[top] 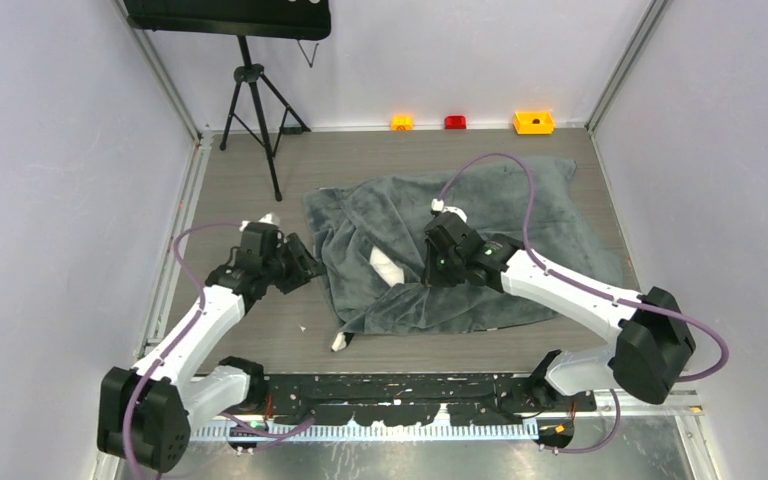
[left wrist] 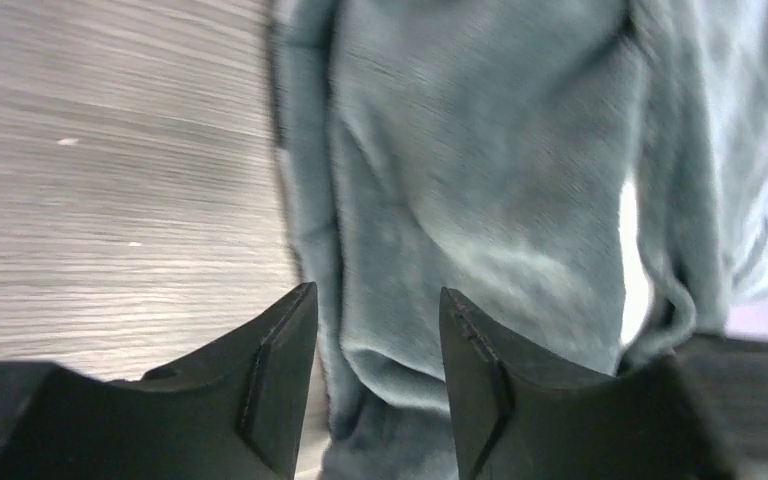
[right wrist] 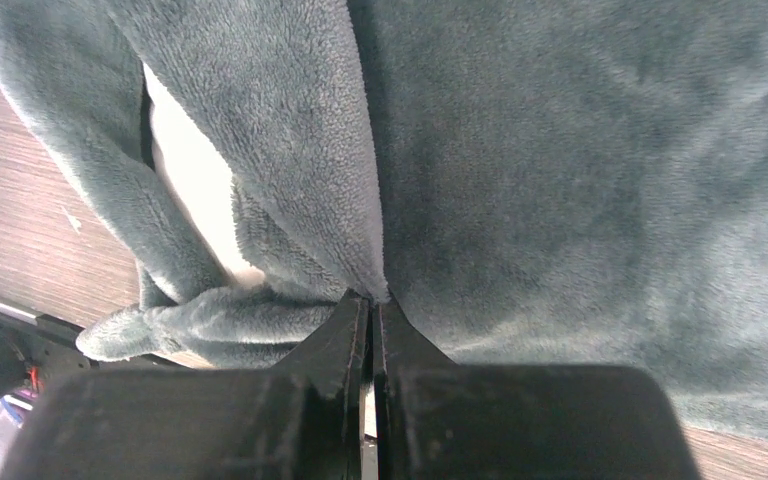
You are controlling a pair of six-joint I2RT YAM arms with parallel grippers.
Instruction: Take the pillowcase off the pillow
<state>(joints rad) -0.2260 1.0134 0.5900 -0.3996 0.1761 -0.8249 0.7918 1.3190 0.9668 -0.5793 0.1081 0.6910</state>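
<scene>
The dark grey plush pillowcase [top: 480, 240] lies crumpled across the middle of the table. White parts of the pillow [top: 385, 268] show through a gap in it, and another white tip pokes out at its near edge. My right gripper [top: 430, 275] is shut, and in the right wrist view [right wrist: 372, 298] its tips pinch a fold of the pillowcase [right wrist: 520, 150] beside the white pillow [right wrist: 195, 190]. My left gripper [top: 310, 265] is open at the pillowcase's left edge. In the left wrist view [left wrist: 378, 300] its jaws straddle a fold of the pillowcase [left wrist: 480, 170] without closing on it.
A black tripod [top: 252, 110] stands at the back left, carrying a dark panel [top: 228, 15]. Small orange [top: 401, 122], red [top: 455, 122] and yellow [top: 533, 122] bins sit along the back wall. Metal frame rails run along both side walls.
</scene>
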